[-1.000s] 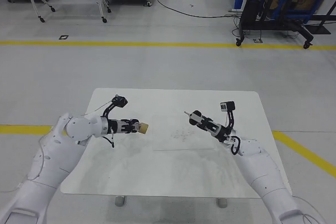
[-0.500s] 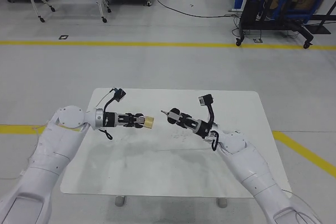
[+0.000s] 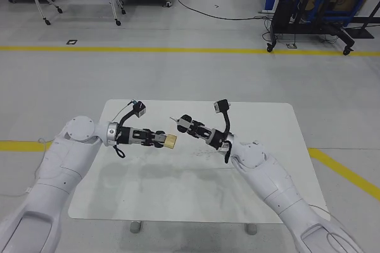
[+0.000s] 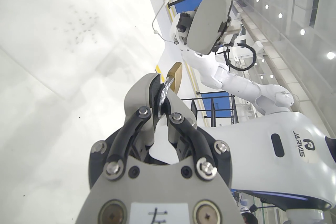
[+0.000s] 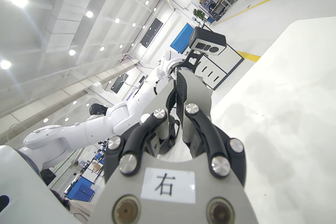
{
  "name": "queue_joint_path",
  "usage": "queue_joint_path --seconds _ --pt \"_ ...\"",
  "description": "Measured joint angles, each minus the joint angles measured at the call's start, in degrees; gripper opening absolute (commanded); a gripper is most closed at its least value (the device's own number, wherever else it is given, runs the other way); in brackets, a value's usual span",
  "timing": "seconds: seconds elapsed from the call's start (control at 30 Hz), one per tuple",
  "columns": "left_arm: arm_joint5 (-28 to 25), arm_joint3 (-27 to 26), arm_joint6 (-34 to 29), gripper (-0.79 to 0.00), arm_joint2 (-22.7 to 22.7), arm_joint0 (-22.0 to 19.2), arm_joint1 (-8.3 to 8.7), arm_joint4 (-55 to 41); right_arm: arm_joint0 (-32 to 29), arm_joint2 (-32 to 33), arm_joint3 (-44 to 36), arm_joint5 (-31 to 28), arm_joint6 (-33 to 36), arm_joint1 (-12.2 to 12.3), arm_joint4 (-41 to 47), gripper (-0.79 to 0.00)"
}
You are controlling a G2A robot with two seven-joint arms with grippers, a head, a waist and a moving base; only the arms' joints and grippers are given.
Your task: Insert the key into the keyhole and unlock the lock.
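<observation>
The top view shows the left jaws clamped on the lock (image 3: pixel 170 141), its brass body sticking out past their tips above the middle of the counter (image 3: pixel 177 196). The right jaws are shut on the key (image 3: pixel 174 119), a thin sliver pointing away from them. Key tip and lock sit near each other but apart, the key on the far side of the lock. The left wrist view adds that the hold is on the steel shackle (image 4: pixel 164 88), pinched between ribbed pads (image 4: pixel 155 83). The right wrist view shows its jaws pressed together, the key too thin to make out there. Both things hang well inside the counter's edges, above its open surface.
</observation>
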Motion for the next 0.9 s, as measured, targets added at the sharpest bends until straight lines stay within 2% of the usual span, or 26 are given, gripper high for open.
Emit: queue_joint_path --seconds 0.27,0.53,0.67,0.9 --pt "1.0 0.6 -0.9 -0.785 0.4 -0.1 -0.01 -5.1 2.8 -3.1 3.9 0.3 0.6 -1.4 0.0 -0.785" --pt "1.6 3.6 -1.5 -0.785 -0.5 -0.4 0.03 -8.9 0.0 -2.2 1.2 -2.9 0.7 -1.1 -1.0 -0.785" --pt "1.7 4.5 -1.7 -0.785 -0.6 -0.5 -0.01 -9.0 -1.9 0.7 -1.0 -4.0 0.0 -0.2 -2.3 -0.785" --pt "-0.6 4.4 0.6 -0.785 0.1 -0.7 0.09 -4.3 -1.9 0.8 -1.1 -4.0 0.0 -0.2 -2.3 -0.785"
